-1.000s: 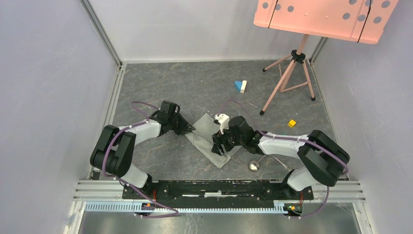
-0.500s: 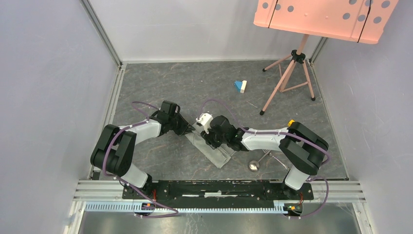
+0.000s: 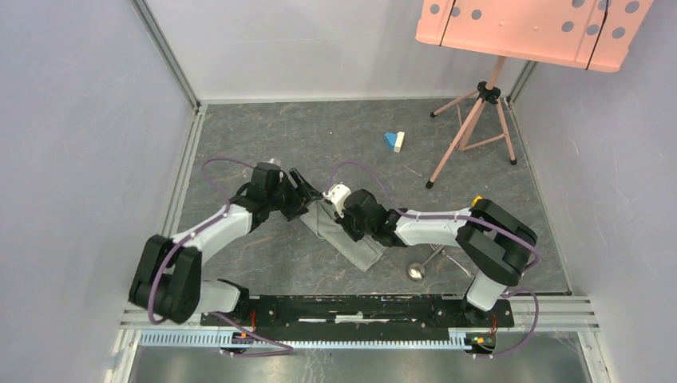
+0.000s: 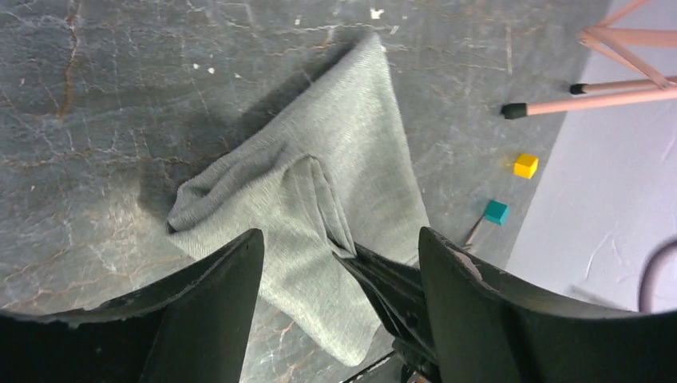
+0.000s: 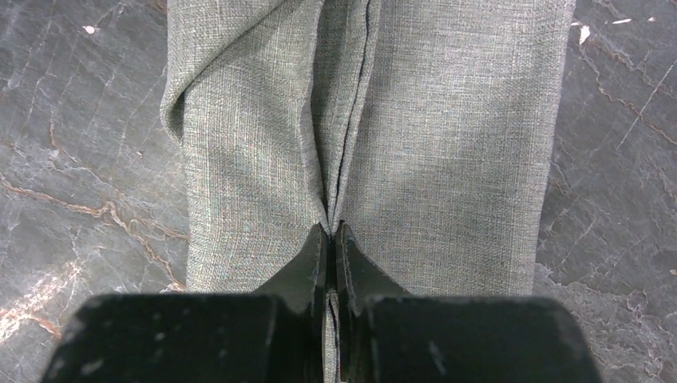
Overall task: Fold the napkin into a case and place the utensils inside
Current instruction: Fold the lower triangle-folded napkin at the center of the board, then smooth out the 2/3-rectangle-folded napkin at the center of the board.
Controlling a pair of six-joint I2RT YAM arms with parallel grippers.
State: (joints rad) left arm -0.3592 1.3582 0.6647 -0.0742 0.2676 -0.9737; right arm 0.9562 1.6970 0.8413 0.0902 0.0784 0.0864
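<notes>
**Pulled back off the napkin (image 3: 359, 251): my left gripper (image 3: 300, 191)**

It gapes wide and empty over the cloth, which lies left of the tripod (image 3: 488, 92). My right gripper (image 5: 331, 230) is clamped on the centre ridge. Light, floppy stuff: take folded edges, not flat faces.

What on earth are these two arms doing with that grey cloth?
They are folding a grey napkin on the table. The right pincer is shut on a raised crease running down the cloth's middle. The left pincer hangs open over the napkin's far end, gripping nothing. A spoon lies on the table nearby, apart from the cloth and not yet tucked in.
</notes>
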